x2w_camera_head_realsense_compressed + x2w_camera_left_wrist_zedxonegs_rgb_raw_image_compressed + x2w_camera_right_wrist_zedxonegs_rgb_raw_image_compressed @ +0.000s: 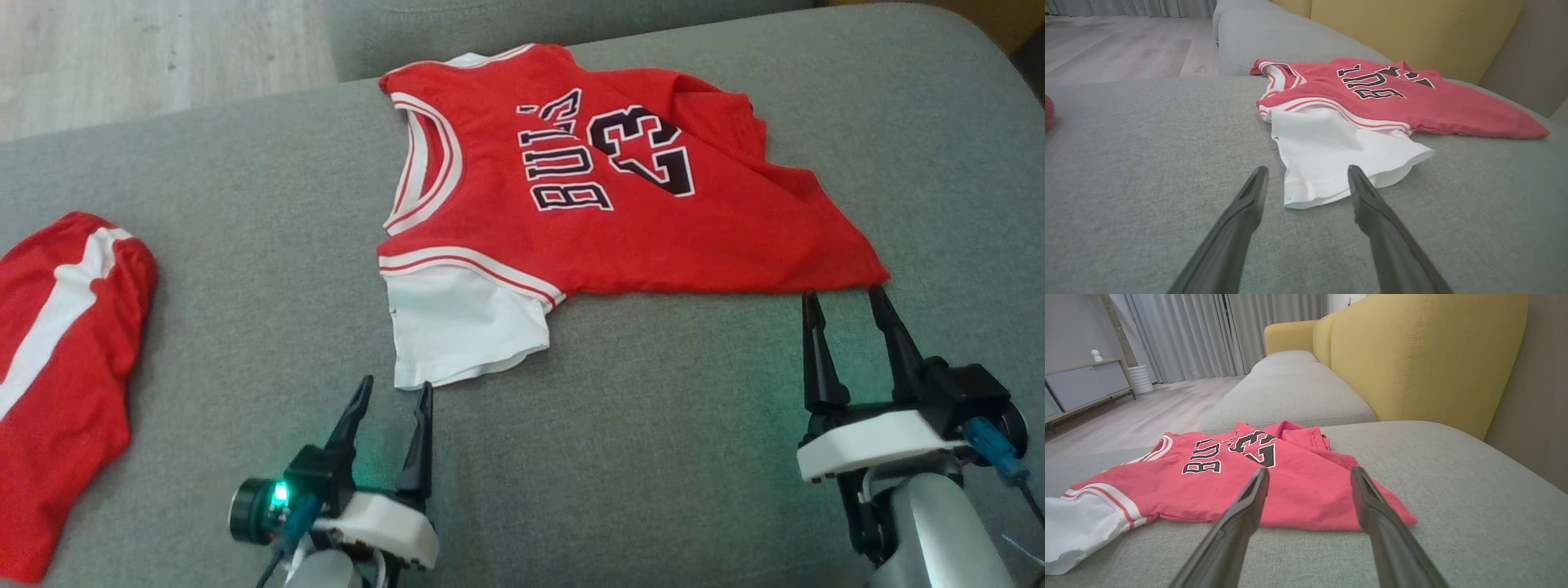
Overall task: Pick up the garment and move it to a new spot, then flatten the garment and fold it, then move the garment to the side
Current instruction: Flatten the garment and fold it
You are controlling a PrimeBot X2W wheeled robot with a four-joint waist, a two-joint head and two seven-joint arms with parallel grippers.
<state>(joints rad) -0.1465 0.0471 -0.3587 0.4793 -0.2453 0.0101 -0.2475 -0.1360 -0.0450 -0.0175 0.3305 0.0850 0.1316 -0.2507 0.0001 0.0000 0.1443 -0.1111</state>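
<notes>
The garment [620,204] is a red basketball jersey with black lettering, the number 23 and a white sleeve, lying spread but wrinkled on the grey sofa seat. My left gripper [393,391] stands open just short of the white sleeve's hem [1331,163]. Open too, my right gripper [845,298] has its tips at the jersey's near right corner [1396,514]. In the left wrist view the left gripper [1308,173] frames the sleeve edge. The right gripper [1309,473] hovers over the red hem. Nothing is held.
Red shorts with a white stripe [57,367] lie at the seat's left edge. The grey cushion [637,457] is bare between my grippers. A yellow backrest [1425,355] rises beyond the garment, and wooden floor [1118,45] lies past the seat's edge.
</notes>
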